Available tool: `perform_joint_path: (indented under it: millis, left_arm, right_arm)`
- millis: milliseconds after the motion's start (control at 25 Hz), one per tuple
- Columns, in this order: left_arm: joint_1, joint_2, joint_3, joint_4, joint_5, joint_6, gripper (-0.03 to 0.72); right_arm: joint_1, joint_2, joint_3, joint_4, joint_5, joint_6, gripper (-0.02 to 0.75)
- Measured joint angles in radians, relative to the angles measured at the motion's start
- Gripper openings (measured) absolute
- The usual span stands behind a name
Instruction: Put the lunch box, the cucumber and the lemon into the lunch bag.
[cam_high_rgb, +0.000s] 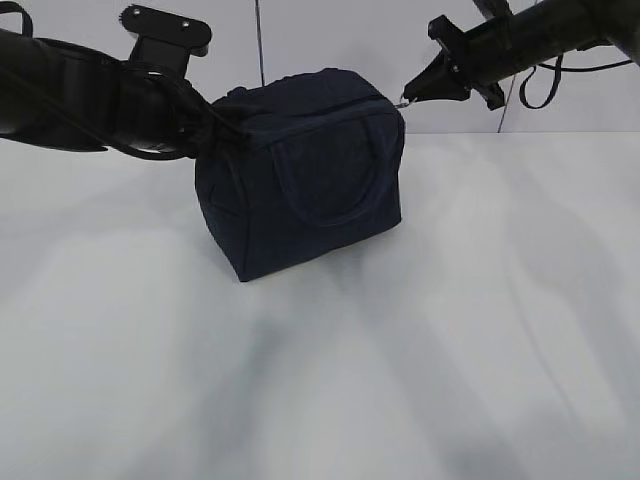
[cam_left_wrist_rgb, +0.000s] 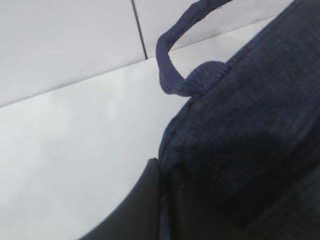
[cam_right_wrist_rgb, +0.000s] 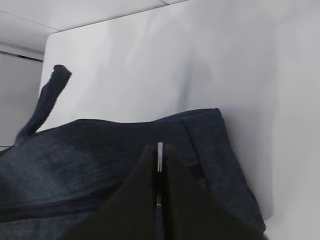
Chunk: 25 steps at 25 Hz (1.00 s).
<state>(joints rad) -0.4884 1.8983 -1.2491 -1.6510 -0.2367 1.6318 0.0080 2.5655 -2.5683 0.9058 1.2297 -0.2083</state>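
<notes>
The dark navy lunch bag stands upright in the middle of the white table, with one loop handle lying against its front. My left gripper is shut on the fabric at the bag's upper left edge. The left wrist view shows a dark finger pressed against the bag's cloth, under the other handle. My right gripper is at the bag's top right corner. In the right wrist view it is shut on the silver ring pull. The lunch box, the cucumber and the lemon are out of view.
The white table stretches in front of the bag and to both sides. A white wall with a dark vertical seam stands behind it. Both black arms reach in from the upper corners.
</notes>
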Motion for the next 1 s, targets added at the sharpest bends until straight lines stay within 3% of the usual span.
perform_joint_path:
  millis: [160,800,1000]
  left_arm:
    - [0.004,0.000,0.000,0.002,-0.002,0.000,-0.010]
    - [0.004,0.000,0.000,0.006,0.008,0.000,-0.010]
    - [0.004,0.000,0.000,0.006,0.008,0.000,-0.010]
  right_arm:
    - [0.000,0.000,0.000,0.024,0.000,-0.005,0.000]
    - [0.000,0.015,0.000,-0.006,-0.055,0.308,0.000]
    - [0.000,0.078,0.000,0.092,-0.056,0.345,0.000]
